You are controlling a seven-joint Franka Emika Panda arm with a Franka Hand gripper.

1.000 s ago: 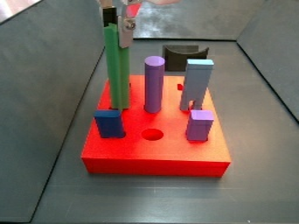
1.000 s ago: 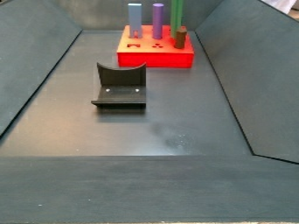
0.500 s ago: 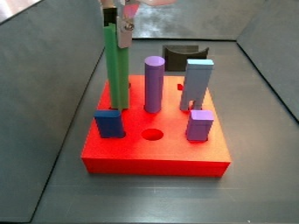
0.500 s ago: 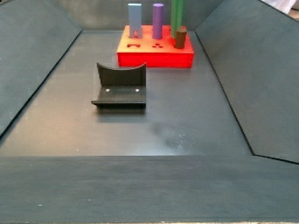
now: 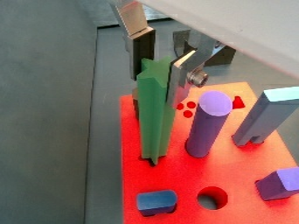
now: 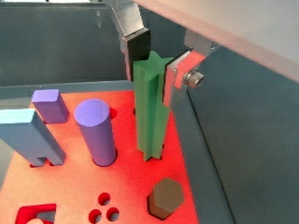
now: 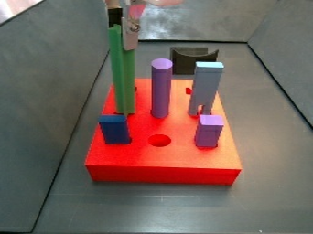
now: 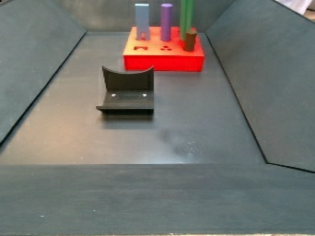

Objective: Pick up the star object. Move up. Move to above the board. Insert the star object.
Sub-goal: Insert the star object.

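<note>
The star object [image 5: 155, 114] is a tall green rod with a star-shaped top. It stands upright with its foot in the red board [image 5: 246, 166], near one edge. It also shows in a wrist view [image 6: 149, 105] and in both side views [image 7: 123, 69] [image 8: 186, 14]. My gripper [image 5: 159, 83] is at the rod's top, with the two pads against opposite sides of the star; it shows the same way in a wrist view [image 6: 155, 87] and a side view [image 7: 120, 26]. The board [image 7: 159, 164] lies on the grey floor and sits at the far end in a side view [image 8: 160, 63].
On the board stand a purple cylinder [image 7: 160, 87], a light blue block [image 7: 210, 84], a short blue block [image 7: 113, 128], a short purple block [image 7: 210, 131] and a brown hexagonal peg [image 6: 166, 197]. A round hole [image 7: 159, 142] is open. The dark fixture [image 8: 127, 90] stands mid-floor.
</note>
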